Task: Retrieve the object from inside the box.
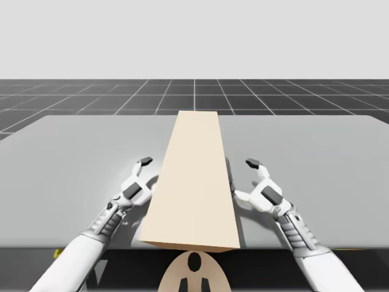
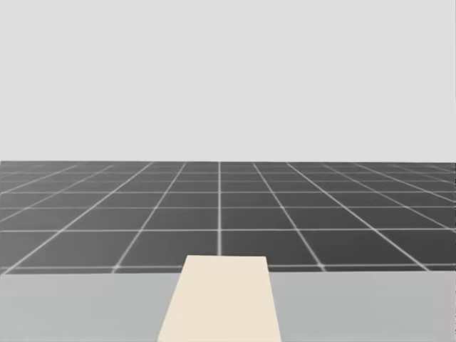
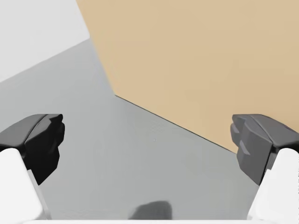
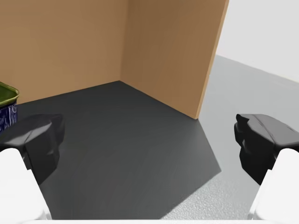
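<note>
A long tan box (image 1: 191, 182) lies down the middle of the grey table (image 1: 73, 152); its far end also shows in the head view as a tan box (image 2: 221, 299). My left gripper (image 1: 146, 173) stands open just left of it, facing the box's closed tan wall (image 3: 196, 60), with nothing between its fingers (image 3: 37, 140). My right gripper (image 1: 243, 177) stands open at the right side. From there I look into the box's shaded inside (image 4: 93, 42). A dark blue can with a green top (image 4: 7, 107) stands in it, beside one finger, mostly cut off.
The table's front edge (image 1: 340, 248) runs just behind both wrists. Bare grey tabletop (image 2: 71, 306) spreads to either side of the box, and a dark gridded floor (image 2: 221, 214) lies beyond the far edge.
</note>
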`<state>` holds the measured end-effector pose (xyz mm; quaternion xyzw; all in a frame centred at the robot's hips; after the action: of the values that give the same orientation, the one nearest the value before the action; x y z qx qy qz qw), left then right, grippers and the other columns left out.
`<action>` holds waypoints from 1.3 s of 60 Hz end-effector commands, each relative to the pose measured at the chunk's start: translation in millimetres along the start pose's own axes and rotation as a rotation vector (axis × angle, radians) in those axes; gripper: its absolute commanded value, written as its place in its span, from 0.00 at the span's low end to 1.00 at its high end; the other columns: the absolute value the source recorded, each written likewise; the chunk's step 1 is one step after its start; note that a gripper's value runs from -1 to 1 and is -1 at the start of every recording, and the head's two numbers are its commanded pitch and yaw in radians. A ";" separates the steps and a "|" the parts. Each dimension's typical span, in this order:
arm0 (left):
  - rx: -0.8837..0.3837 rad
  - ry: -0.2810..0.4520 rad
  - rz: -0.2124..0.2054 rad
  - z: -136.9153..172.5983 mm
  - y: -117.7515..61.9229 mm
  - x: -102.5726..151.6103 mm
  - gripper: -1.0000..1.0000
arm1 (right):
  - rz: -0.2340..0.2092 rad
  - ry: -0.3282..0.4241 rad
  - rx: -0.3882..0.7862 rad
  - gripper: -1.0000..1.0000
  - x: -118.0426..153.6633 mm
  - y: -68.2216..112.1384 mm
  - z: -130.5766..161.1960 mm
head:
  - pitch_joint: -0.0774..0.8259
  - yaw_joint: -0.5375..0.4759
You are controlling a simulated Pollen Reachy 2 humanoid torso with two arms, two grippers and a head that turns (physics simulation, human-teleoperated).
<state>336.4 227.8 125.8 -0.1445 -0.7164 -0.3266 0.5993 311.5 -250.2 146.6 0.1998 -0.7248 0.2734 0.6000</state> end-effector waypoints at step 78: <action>-0.117 -0.003 -0.063 -0.8 -23.9 -0.4 0.00 | -0.294 -0.042 0.567 0.00 -77.3 100.3 -123.8 | 0.19 0.45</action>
<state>327.4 217.2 123.8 -0.1413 -0.7087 -0.3804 0.5772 369.2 -126.6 94.8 0.4167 -0.6390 0.3922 0.5139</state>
